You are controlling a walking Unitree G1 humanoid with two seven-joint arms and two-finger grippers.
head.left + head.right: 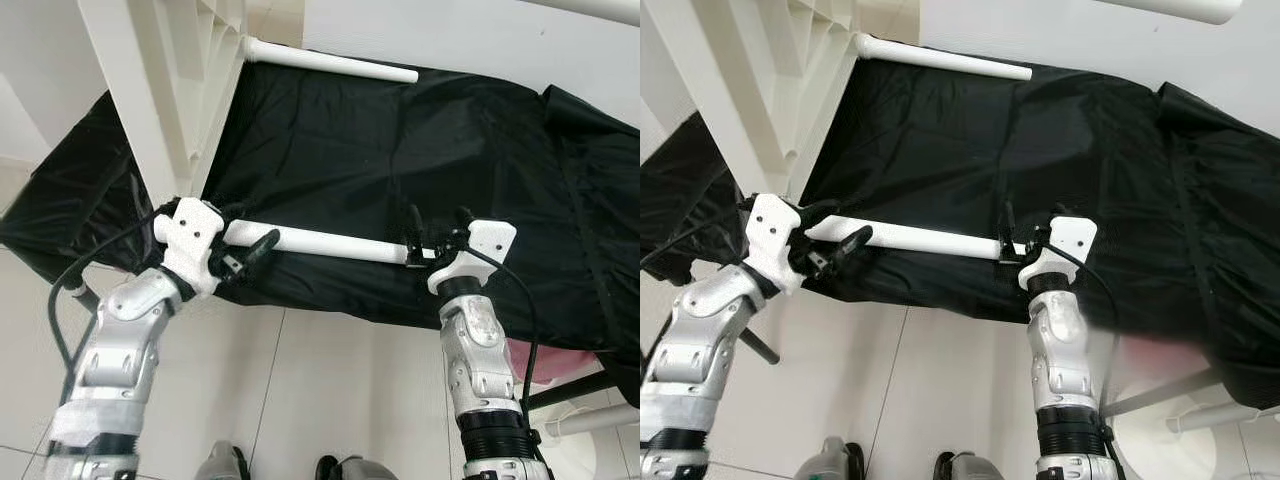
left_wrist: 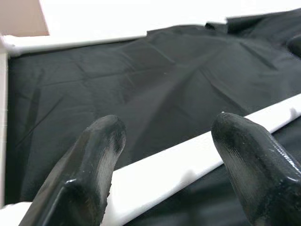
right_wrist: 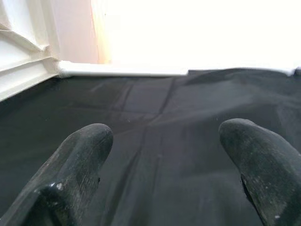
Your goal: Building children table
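A big black cloth (image 1: 420,150) covers a low surface, and the floor in front of it is pale tile. A white table top (image 1: 165,80) stands tipped up on its edge at the robot's left. One white leg (image 1: 330,62) is already stuck in at its far corner and points across the cloth to the right.

A second white leg (image 1: 320,241) lies near the front edge of the cloth. It runs long-ways from the robot's left to its right, with its left end close to the near corner of the table top.

The left gripper (image 1: 250,252) is at the left end of this leg. Its two black fingers (image 2: 94,155) are spread wide. The leg passes across between them, and I cannot tell if they press on it.

The right gripper (image 1: 437,232) is at the leg's right end. Its fingers (image 3: 80,155) are wide open too, with only black cloth showing between them. It has hold of nothing.

I think the next step is to push this leg into the table top. The leg points sideways, across the left gripper's fingers only, so the left arm is the nearer one to guide it in.
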